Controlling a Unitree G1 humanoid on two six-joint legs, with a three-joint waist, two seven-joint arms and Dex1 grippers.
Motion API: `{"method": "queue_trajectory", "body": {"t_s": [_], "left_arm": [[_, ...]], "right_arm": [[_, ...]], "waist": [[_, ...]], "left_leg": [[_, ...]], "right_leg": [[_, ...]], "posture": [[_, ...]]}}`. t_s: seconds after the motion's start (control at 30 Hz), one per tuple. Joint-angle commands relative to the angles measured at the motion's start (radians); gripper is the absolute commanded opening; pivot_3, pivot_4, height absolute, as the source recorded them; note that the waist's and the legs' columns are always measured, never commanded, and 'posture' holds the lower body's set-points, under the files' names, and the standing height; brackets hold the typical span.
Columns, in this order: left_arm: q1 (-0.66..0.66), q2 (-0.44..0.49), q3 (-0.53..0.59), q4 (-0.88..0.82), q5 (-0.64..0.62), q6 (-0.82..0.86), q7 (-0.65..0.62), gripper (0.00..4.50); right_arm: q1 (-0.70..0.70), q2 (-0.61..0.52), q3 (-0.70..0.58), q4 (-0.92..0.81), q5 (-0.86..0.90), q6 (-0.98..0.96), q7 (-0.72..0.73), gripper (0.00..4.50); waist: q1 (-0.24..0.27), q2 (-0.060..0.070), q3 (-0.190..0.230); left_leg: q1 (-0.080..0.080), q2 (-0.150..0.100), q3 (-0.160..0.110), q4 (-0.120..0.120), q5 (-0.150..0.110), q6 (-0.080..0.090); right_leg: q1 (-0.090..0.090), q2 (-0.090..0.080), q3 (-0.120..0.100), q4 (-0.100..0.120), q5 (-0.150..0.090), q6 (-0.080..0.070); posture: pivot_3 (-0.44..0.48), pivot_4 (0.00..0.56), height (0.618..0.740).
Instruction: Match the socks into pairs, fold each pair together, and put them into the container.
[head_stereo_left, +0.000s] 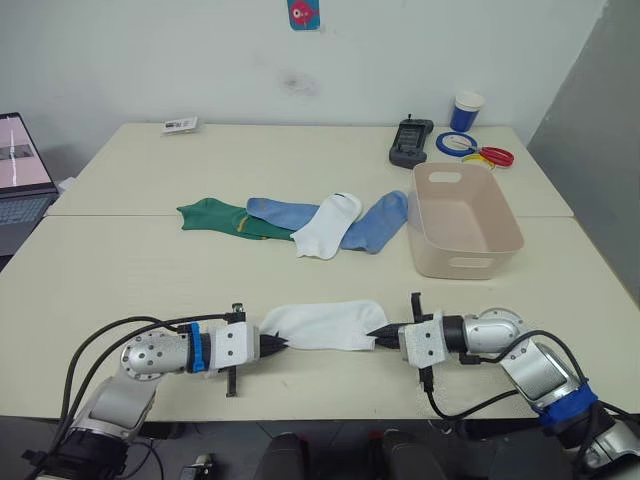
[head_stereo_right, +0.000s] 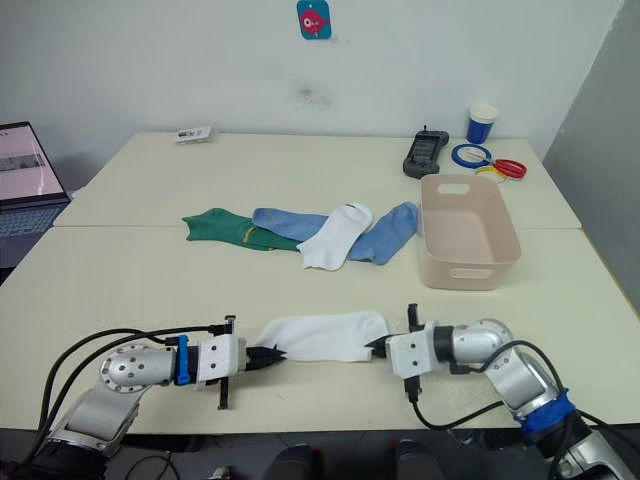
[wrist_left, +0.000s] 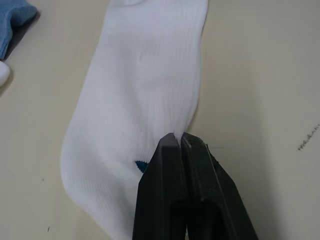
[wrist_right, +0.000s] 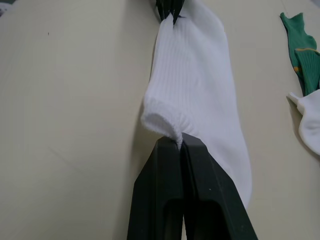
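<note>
From the head camera, a white sock (head_stereo_left: 322, 326) lay flat along the near edge of the desk (head_stereo_left: 300, 160), stretched between the two arms: the left gripper (head_stereo_left: 277, 344) was pinched on its left end and the right gripper (head_stereo_left: 380, 334) was pinched on its right end. Farther back on the desk a row of socks overlapped one another: a dark green sock (head_stereo_left: 218, 218) with a yellow mark at the left, a light blue sock (head_stereo_left: 281, 212) next, a second white sock (head_stereo_left: 328, 225) lying over the blue ones, and another light blue sock (head_stereo_left: 377, 222) nearest the container (head_stereo_left: 463, 219), which stood just to the right of that row. Behind the container were a black handset (head_stereo_left: 410, 141), a blue-and-white paper cup (head_stereo_left: 466, 111) and some coloured rings (head_stereo_left: 478, 150); a laptop (head_stereo_left: 22, 180) sat at the far left. In the left wrist view, the left gripper's fingers (wrist_left: 170, 190) were pressed together on the sock's edge beside a small blue mark. In the right wrist view, the right gripper's fingers (wrist_right: 165, 190) were clamped on the gathered cuff, with the left gripper gripping the far end of the sock.
</note>
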Motion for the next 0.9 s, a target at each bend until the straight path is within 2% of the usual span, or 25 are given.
{"method": "queue_trajectory", "body": {"t_s": [0.03, 0.13, 0.27, 0.47, 0.6, 0.67, 0.77, 0.9], "left_arm": [[0.005, 0.006, 0.047, -0.042, -0.087, 0.081, -0.005, 0.03], [0.014, 0.023, 0.08, -0.11, -0.175, 0.176, -0.026, 0.03], [0.031, 0.053, 0.127, -0.181, -0.22, 0.23, -0.032, 0.03], [0.15, 0.253, 0.226, -0.452, -0.473, 0.571, -0.136, 0.03], [0.16, 0.358, 0.273, -0.524, -0.62, 0.784, -0.164, 0.03], [0.14, 0.384, 0.266, -0.524, -0.656, 0.857, -0.162, 0.03], [0.072, 0.388, 0.182, -0.464, -0.62, 0.912, -0.168, 0.03], [-0.038, 0.339, 0.06, -0.332, -0.538, 0.932, -0.171, 0.03]], "right_arm": [[-0.01, -0.003, -0.036, -0.137, 0.164, 0.217, 0.059, 0.0], [-0.031, -0.011, -0.049, -0.209, 0.246, 0.373, 0.081, 0.0], [-0.046, -0.054, -0.048, -0.26, 0.275, 0.459, 0.124, 0.0], [-0.013, -0.178, -0.072, -0.406, 0.423, 0.643, 0.223, 0.0], [-0.019, -0.226, -0.089, -0.469, 0.564, 0.825, 0.245, 0.0], [-0.03, -0.229, -0.099, -0.484, 0.64, 0.914, 0.239, 0.0], [-0.069, -0.175, -0.101, -0.449, 0.719, 1.032, 0.192, 0.0], [-0.153, -0.136, -0.061, -0.289, 0.661, 1.032, 0.208, 0.0]], "waist": [[0.0, 0.0, 0.0], [-0.001, 0.0, 0.0], [-0.001, 0.0, 0.0], [-0.002, 0.0, 0.001], [-0.002, 0.0, 0.001], [-0.001, 0.0, 0.001], [-0.001, 0.0, 0.002], [-0.002, 0.0, 0.002]], "left_leg": [[0.0, 0.0, -0.001, 0.0, 0.0, 0.0], [0.0, 0.001, -0.004, 0.0, 0.0, 0.0], [0.0, 0.001, -0.004, 0.0, 0.0, 0.0], [-0.002, 0.001, -0.005, -0.002, 0.0, 0.0], [-0.002, 0.001, -0.007, -0.002, 0.0, 0.0], [-0.002, 0.001, -0.007, -0.002, 0.0, 0.0], [-0.002, 0.001, -0.008, -0.001, 0.0, 0.0], [-0.001, -0.001, -0.007, -0.001, 0.0, 0.0]], "right_leg": [[0.0, 0.0, 0.0, 0.0, 0.0, 0.0], [0.0, -0.001, 0.0, 0.0, 0.0, -0.001], [0.0, -0.002, -0.001, 0.0, -0.001, -0.001], [-0.002, -0.003, -0.001, -0.002, -0.002, -0.003], [-0.001, -0.003, -0.003, -0.001, -0.003, -0.004], [-0.001, -0.003, -0.003, -0.001, -0.003, -0.004], [-0.001, -0.002, -0.003, -0.001, -0.003, -0.004], [-0.002, 0.003, -0.003, 0.0, -0.003, -0.004]], "posture": [[0.0, 0.15, 0.74], [0.0, 0.15, 0.74], [0.0, 0.15, 0.74], [0.0, 0.15, 0.74], [0.0, 0.15, 0.74], [0.0, 0.15, 0.74], [0.0, 0.15, 0.74], [0.0, 0.15, 0.74]]}}
